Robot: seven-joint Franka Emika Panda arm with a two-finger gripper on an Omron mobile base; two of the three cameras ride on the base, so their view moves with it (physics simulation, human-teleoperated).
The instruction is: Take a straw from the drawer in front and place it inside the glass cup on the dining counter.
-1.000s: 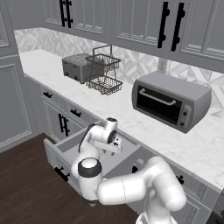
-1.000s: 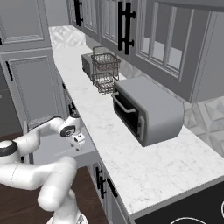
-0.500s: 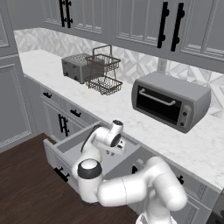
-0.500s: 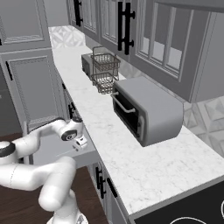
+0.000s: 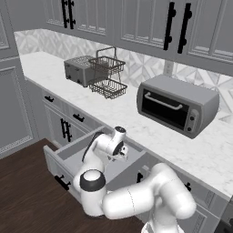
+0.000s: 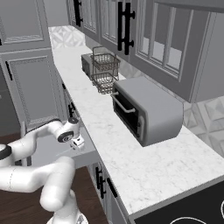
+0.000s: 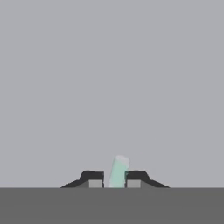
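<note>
Inside the open drawer (image 5: 68, 157), the gripper (image 7: 114, 180) pinches a pale green straw (image 7: 118, 170) between its 2 fingertips, jaws nearly together, the straw poking forward past them (probably gripped near one end so it lifts clear).

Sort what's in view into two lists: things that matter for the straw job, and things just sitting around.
For the job:
- open drawer
- pale green straw between the gripper fingers
- gripper, down in the drawer

Just sitting around:
- toaster oven
- wire basket rack
- toaster
- wall cabinets
</note>
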